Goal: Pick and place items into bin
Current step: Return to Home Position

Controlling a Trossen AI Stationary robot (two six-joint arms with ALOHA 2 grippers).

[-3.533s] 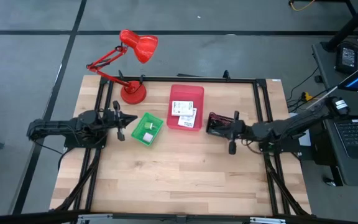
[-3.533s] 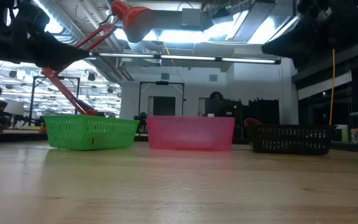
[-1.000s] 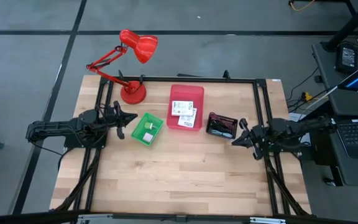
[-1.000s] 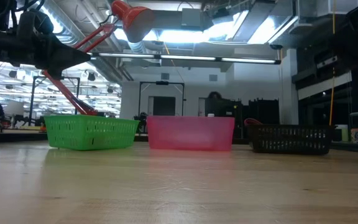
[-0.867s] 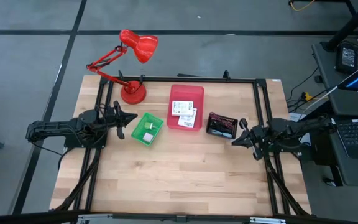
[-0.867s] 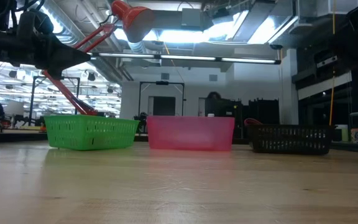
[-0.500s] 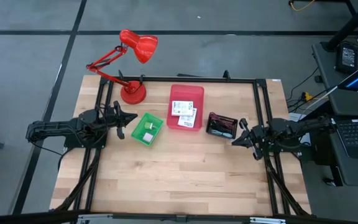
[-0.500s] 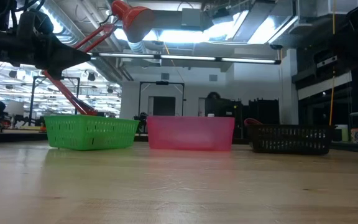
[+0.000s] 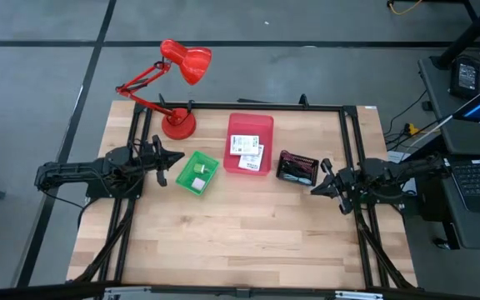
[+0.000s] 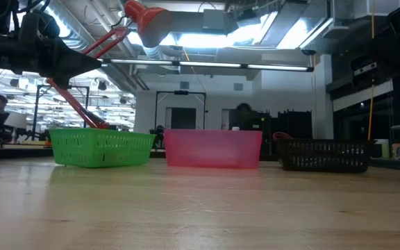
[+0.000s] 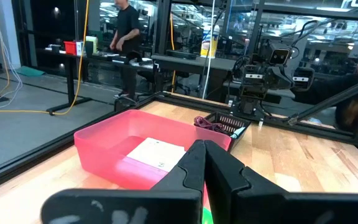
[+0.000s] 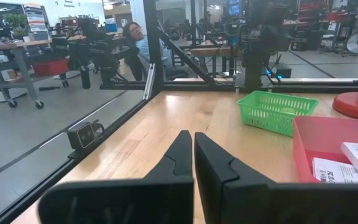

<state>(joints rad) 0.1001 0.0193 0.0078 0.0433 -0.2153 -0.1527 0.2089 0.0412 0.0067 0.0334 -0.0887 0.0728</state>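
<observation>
Just ahead of my left pincer (image 9: 176, 161), fingers pressed together and empty, sits the green bin (image 9: 212, 164) holding its two pieces; my right pincer (image 9: 314, 189), likewise closed on nothing, lies just beside the black bin (image 9: 298, 155), nearer the cords (image 9: 294, 170) inside.

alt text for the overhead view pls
A wooden table holds a green bin, a pink bin with white packets and a black bin in a row. The left tool sits beside the green bin, the right tool beside the black bin; a red lamp stands by the far edge.

Open tabletop (image 9: 248, 237) before bins (image 9: 249, 125)
</observation>
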